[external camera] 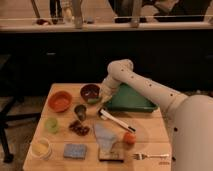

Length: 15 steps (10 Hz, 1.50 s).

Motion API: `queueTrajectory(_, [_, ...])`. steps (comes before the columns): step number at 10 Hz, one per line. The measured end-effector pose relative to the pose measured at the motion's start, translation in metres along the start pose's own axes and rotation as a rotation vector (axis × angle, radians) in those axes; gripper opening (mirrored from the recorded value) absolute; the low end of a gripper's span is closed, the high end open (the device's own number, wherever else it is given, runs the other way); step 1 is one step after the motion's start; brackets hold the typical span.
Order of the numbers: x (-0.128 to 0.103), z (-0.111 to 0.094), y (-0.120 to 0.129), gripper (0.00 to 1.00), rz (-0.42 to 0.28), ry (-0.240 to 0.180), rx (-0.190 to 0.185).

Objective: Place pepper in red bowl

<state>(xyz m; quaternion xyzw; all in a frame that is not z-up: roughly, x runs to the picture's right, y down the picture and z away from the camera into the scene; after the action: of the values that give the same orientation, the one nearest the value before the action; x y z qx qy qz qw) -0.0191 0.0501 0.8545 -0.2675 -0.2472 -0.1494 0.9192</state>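
Orange-red shallow bowl (pixel 60 101) lies left of the closed gripper (pixel 102 96), beside the maroon bowl (pixel 90 92); small dark green pepper (pixel 95 101) at its tips, hold unclear.

We count two bowls, the red bowl (pixel 60 101) and a maroon bowl (pixel 90 91), one green tray (pixel 135 103), one fork (pixel 150 156) and one sponge (pixel 75 150). The one gripper (pixel 103 97) hangs just beside the maroon bowl.

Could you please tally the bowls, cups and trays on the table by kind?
Bowls: 2 (red bowl, maroon bowl)
Cups: 3 (pale green cup, grey cup, cream cup)
Trays: 1 (green tray)
Total: 6
The end effector, shut, hangs at the maroon bowl's right rim, beside the green tray.
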Motion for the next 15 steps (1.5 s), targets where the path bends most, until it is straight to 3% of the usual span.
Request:
queueTrajectory(8, [-0.055,0.055,-0.061,0.0,-0.118,-0.061,-0.048])
queueTrajectory(15, [-0.101,0.079,-0.094,0.0,-0.199,-0.095,-0.068])
